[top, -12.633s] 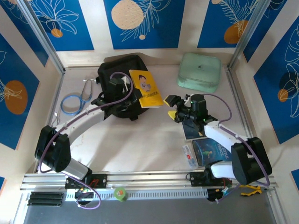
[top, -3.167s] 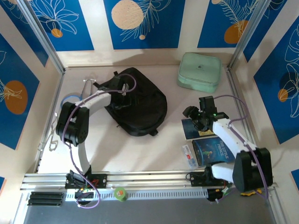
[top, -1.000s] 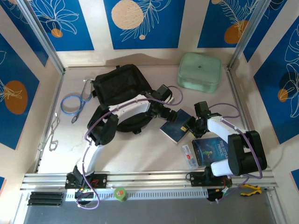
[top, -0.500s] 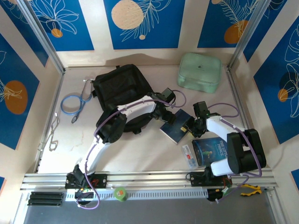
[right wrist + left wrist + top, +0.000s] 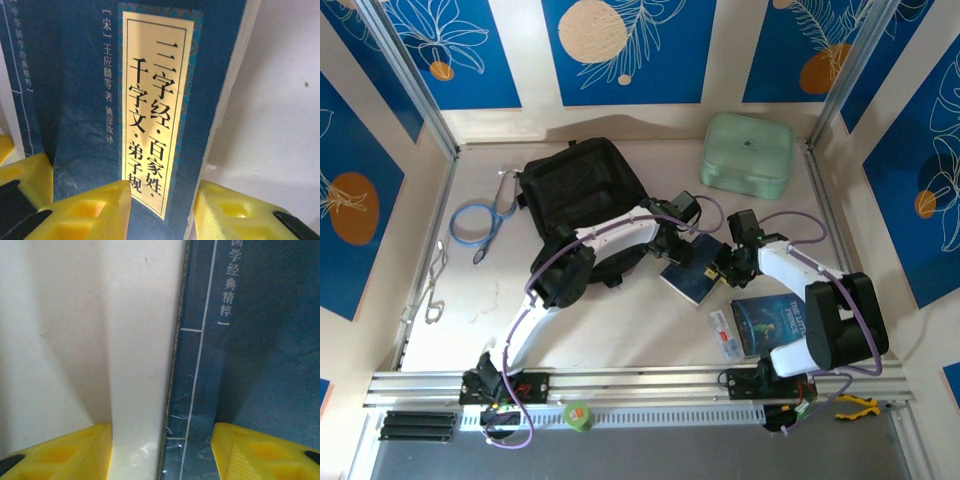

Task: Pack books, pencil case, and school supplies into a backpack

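Note:
The small dark navy book (image 5: 692, 282) lies flat on the table right of the black backpack (image 5: 582, 192). My left gripper (image 5: 687, 248) hangs over its far edge and my right gripper (image 5: 723, 267) over its right edge. In the left wrist view the left gripper (image 5: 160, 455) is open, one yellow finger over the bare table and the other over the navy cover (image 5: 255, 340). In the right wrist view the right gripper (image 5: 160, 215) is open astride the book's page edge (image 5: 227, 100). The larger blue book (image 5: 776, 325) and the slim pencil case (image 5: 722, 333) lie near the right arm's base.
A mint-green padded pouch (image 5: 747, 154) sits at the back right. A blue stethoscope (image 5: 475, 220) lies left of the backpack, near the left wall. A green tape roll (image 5: 578, 414) rests on the front rail. My left forearm crosses the table's middle.
My left gripper has hardly moved at the navy book's far edge. My right gripper has edged up and left along the book. Both pairs of jaws have narrowed.

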`<act>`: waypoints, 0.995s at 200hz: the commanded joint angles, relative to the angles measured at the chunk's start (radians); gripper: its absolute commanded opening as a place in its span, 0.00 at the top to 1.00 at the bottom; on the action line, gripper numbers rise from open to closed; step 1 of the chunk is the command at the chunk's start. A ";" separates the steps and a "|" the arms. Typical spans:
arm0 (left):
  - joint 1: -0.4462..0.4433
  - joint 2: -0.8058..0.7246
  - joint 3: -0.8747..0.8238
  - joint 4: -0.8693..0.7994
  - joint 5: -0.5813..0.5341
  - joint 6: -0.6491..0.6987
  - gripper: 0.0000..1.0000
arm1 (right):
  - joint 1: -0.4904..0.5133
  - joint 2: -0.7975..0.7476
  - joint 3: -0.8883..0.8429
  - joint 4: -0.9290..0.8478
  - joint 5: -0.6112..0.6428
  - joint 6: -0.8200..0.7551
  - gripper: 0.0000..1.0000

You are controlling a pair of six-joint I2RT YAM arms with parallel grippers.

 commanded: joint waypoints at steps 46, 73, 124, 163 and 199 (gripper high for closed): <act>-0.033 0.094 -0.013 -0.043 0.029 -0.001 0.51 | 0.007 -0.033 0.032 -0.028 -0.042 -0.007 0.73; -0.033 0.094 -0.014 -0.043 0.033 -0.006 0.53 | 0.006 -0.044 0.022 -0.011 -0.060 -0.005 0.82; -0.024 -0.002 0.037 -0.040 0.055 0.012 0.48 | -0.021 -0.114 0.009 -0.027 -0.031 -0.025 0.99; 0.020 -0.171 0.078 -0.018 0.098 0.020 0.39 | -0.084 -0.228 -0.019 0.043 -0.104 -0.115 1.00; 0.082 -0.308 0.034 -0.004 0.143 -0.008 0.29 | -0.142 -0.309 -0.016 0.128 -0.294 -0.186 1.00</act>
